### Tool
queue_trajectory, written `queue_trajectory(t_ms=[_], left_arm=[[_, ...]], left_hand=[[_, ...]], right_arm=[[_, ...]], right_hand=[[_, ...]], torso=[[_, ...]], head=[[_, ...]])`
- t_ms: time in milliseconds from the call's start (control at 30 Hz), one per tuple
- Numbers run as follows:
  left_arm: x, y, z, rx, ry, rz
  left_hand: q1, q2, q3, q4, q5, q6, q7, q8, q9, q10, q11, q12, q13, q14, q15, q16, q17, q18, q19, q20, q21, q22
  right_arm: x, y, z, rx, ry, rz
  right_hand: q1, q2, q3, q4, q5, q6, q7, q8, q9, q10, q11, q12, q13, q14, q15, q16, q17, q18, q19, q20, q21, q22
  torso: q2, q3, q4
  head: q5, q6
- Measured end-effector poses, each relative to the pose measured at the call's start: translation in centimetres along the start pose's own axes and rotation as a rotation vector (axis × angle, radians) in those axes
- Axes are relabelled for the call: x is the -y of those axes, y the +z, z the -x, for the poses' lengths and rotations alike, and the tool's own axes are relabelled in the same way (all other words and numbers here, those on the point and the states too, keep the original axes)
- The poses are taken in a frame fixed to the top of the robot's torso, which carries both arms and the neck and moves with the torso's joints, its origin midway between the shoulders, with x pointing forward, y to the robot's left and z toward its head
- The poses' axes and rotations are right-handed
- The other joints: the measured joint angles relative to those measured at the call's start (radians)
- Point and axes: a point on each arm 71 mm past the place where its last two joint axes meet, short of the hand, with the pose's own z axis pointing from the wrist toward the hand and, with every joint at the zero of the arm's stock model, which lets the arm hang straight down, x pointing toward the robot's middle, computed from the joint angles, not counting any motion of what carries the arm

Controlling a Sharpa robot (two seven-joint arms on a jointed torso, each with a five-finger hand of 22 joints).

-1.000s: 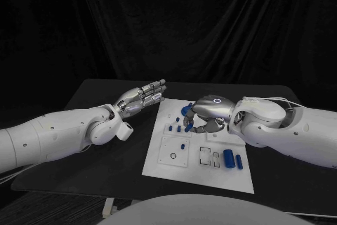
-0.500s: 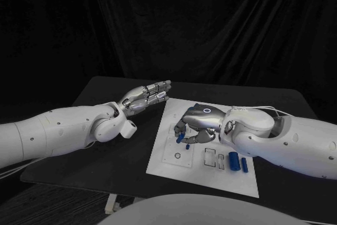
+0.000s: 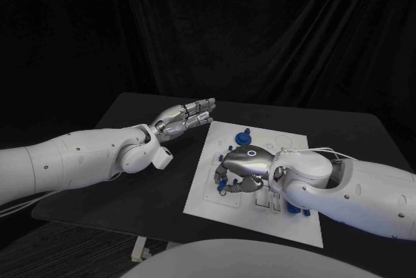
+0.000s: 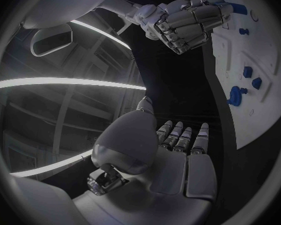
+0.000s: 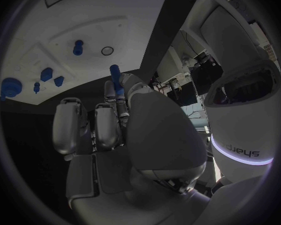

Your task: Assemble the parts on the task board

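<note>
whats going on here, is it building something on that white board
Yes. The right robot hand holds a small blue peg in its fingertips and hangs low over the near left part of the white task board. The left robot hand waits beside the board's far left corner, fingers out flat and holding nothing. Other blue parts sit on the board.

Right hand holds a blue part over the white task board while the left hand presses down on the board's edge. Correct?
Not quite. The left hand hangs open over the black table beside the task board, touching nothing, as the head view shows. The right hand does hold a blue part.
</note>
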Motion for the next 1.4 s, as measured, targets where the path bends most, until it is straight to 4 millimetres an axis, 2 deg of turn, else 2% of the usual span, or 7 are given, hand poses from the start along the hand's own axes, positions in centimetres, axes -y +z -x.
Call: queue_trajectory(t_ms=[400, 600, 1400], left_arm=[[-0.1, 0.1, 0.0, -0.001, -0.001, 0.001], [-0.1, 0.1, -0.1, -0.003, -0.002, 0.003], [-0.5, 0.1, -0.3, -0.010, -0.011, 0.019]], left_hand=[[0.000, 0.000, 0.001, 0.001, 0.008, 0.008, 0.019, 0.000, 0.000, 0.004, -0.003, 0.000, 0.000, 0.000, 0.000, 0.000, 0.000, 0.000, 0.000, 0.000, 0.004, 0.000], [0.000, 0.000, 0.006, 0.000, 0.025, 0.012, 0.023, 0.000, 0.000, 0.004, -0.003, 0.000, 0.000, 0.000, 0.000, 0.000, 0.000, 0.000, 0.000, 0.000, 0.004, 0.000], [0.008, 0.001, 0.014, -0.003, 0.046, 0.012, 0.030, 0.000, 0.001, 0.004, -0.003, 0.000, 0.000, 0.000, 0.000, 0.000, 0.000, 0.000, 0.000, 0.000, 0.004, 0.000]], right_arm=[[-0.1, 0.0, -0.9, -0.016, -0.017, -0.020], [-0.1, 0.0, -1.4, -0.027, -0.031, -0.029], [0.0, 0.4, -2.2, -0.043, -0.060, -0.050]], right_hand=[[0.000, 0.000, 0.003, -0.003, 0.000, 0.000, 0.000, 0.000, -0.001, 0.000, 0.000, 0.000, -0.001, 0.000, 0.000, 0.000, -0.001, 0.000, 0.000, 0.000, 0.000, 0.000], [0.000, 0.000, 0.006, -0.006, 0.000, 0.000, 0.000, -0.001, 0.000, 0.000, 0.000, 0.000, -0.001, 0.000, 0.000, 0.000, -0.001, 0.000, 0.000, 0.000, 0.000, 0.000], [0.000, 0.000, 0.006, -0.006, 0.000, 0.000, 0.000, -0.001, 0.000, 0.000, 0.000, -0.001, -0.001, 0.000, 0.000, 0.000, -0.001, 0.000, 0.000, 0.000, 0.000, 0.000]], torso=[[0.001, 0.0000, -0.0008], [0.001, 0.0000, -0.0008], [0.001, 0.0000, -0.0003]], head=[[-0.001, 0.000], [-0.003, 0.000], [-0.005, 0.000]])
